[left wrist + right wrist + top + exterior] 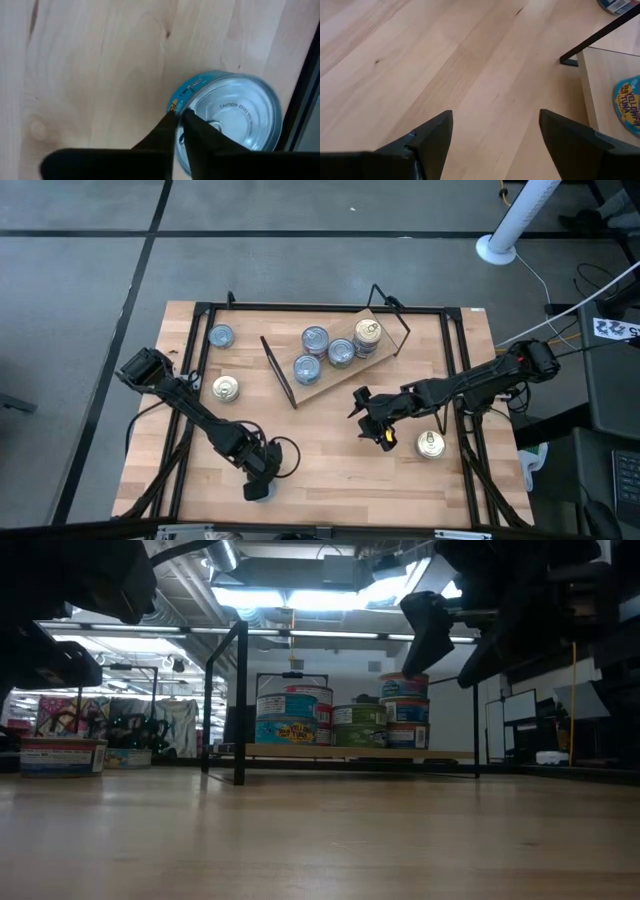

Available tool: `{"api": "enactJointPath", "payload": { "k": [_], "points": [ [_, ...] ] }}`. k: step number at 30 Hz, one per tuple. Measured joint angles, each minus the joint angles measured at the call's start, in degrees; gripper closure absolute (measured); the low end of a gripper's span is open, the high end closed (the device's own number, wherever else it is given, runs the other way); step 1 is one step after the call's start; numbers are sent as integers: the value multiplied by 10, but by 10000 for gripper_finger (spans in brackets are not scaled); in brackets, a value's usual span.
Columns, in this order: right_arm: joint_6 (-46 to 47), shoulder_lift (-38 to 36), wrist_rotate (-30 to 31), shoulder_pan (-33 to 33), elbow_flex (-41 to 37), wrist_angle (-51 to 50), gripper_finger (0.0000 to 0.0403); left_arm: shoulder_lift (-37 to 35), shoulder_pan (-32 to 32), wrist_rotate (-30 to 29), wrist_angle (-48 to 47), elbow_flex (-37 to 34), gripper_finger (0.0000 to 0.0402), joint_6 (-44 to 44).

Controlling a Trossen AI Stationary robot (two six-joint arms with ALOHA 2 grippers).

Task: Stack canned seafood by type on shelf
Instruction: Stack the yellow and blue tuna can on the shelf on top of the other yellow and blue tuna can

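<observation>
My left gripper (258, 486) stands near the table's near edge, shut on a blue-labelled tin (230, 112) with a silvery top that sits on the tabletop. My right gripper (368, 416) hangs open over bare wood, near the shelf's near left corner, with nothing between its fingers. The shelf (345, 370), a light plank on black wire legs, carries three blue tins (315, 338) lying flat and a short stack topped by a gold tin (368, 332). Loose on the table lie a blue tin (221, 336), a gold tin (226, 388) and another gold tin (430, 444). My left gripper pinches the tin's rim (176, 106) at one side. One finger (165, 127) is outside against the labelled wall and the other (197, 131) is on the lid. The fingers come from above, pointing steeply down. The tin sits flat on the table, lid up.
Black frame rails (190, 380) (462, 380) run along the table's left and right sides, and one rail (306, 95) passes close to the held tin. The shelf's wire legs (278, 370) rise at both its ends. Bare wood lies between the two grippers.
</observation>
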Motion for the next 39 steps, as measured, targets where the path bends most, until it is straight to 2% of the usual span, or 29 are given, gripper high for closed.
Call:
{"api": "enactJointPath", "payload": {
  "k": [3,14,21,30,39],
  "points": [
    [0,0,0,0,0,3,109,0,4,1,2,0,396,-6],
    [-8,0,6,0,0,44,109,3,55,-8,58,-2,400,-32],
    [-76,0,7,0,0,42,109,4,114,-22,87,-3,401,-32],
    [-114,1,7,0,0,43,109,4,182,-24,92,-3,401,-31],
    [-192,66,16,1,0,72,109,27,220,-22,172,-3,401,-47]
  ]
}}
